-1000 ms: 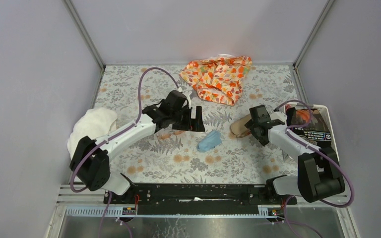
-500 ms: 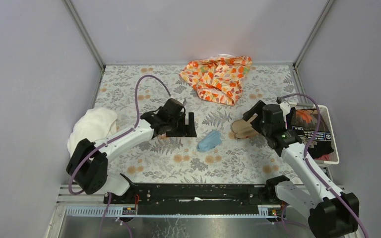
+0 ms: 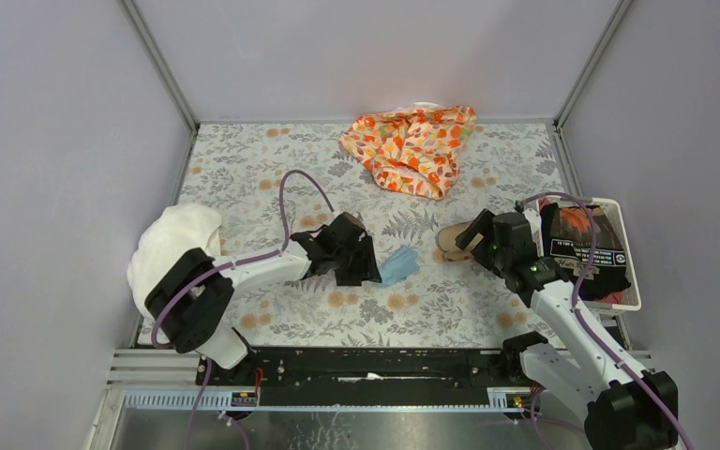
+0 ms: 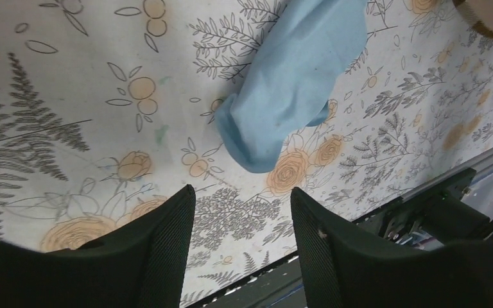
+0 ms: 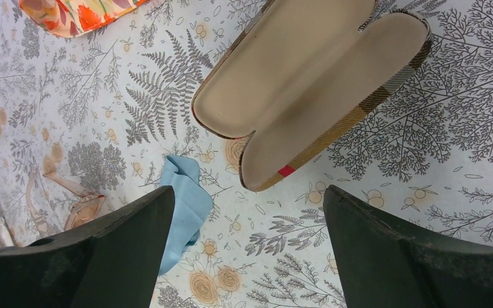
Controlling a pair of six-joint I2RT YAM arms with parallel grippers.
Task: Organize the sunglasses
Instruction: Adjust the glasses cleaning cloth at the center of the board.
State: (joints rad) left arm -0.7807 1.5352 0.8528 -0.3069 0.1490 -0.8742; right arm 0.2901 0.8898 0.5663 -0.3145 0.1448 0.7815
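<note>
Right wrist view, listing by size. Right gripper: hanging over the case, fingers spread wide, gripping nothing. Left gripper: fingers parted, empty, pointing at the cloth. Case: lying open, lining up, toward the right edge. Cloth: lying at the middle of the bench, between case and sunglasses. Sunglasses: lying past the cloth toward the left edge, only partly showing, long axis unclear. Left gripper is judged nearer, though they are sitting behind its fingertips.

A crumpled light-blue cloth lies just at three o'clock of the left gripper, an open brown plaid oblong case beyond it, while the bare floral-printed tabletop is free toward six o'clock.
</note>
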